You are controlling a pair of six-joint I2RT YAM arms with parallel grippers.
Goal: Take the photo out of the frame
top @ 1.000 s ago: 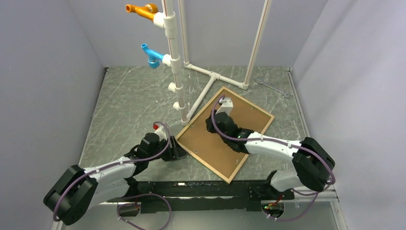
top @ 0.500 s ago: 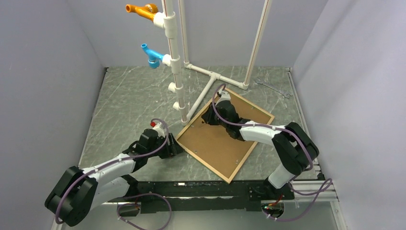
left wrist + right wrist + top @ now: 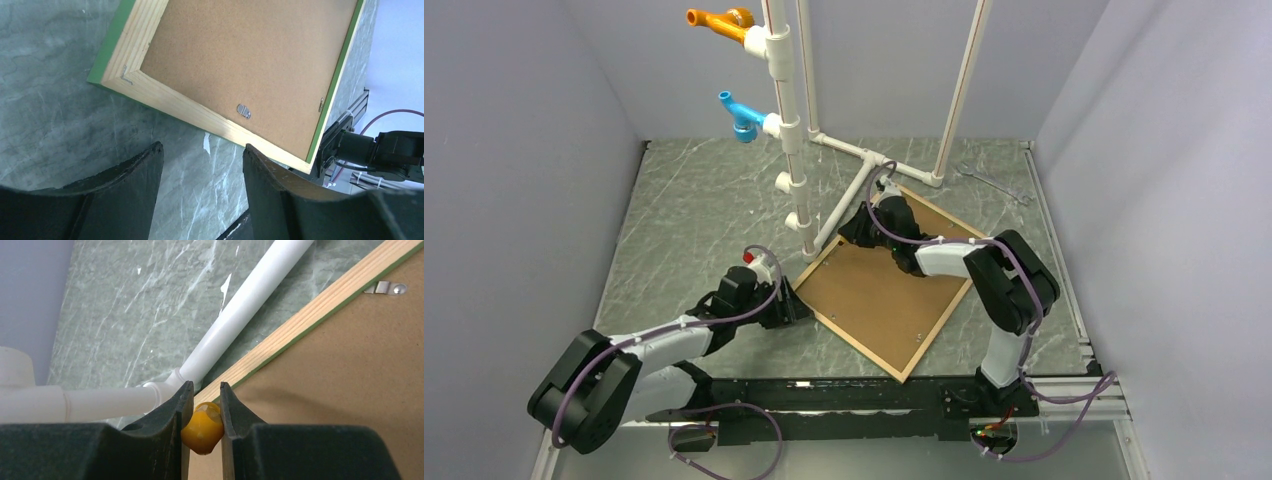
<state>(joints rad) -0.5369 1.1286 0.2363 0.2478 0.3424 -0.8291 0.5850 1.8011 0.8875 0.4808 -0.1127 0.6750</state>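
**Photo out of sight as frame (image 3: pixel 849 337) lies face down**

The left gripper (image 3: pixel 202 150) hovers, fingers spread and empty, just off the frame's left corner, seemingly ready to steady it. The backing board (image 3: pixel 250 50) faces up, likely covering the photo. The right gripper (image 3: pixel 206 390) pinches a small yellow piece (image 3: pixel 202 427) at the far rail, beside the white pipe stand (image 3: pixel 240 310)

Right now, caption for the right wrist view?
Right claw pinching a small yellow nub by the face-down frame's wooden rail, white pipe alongside.
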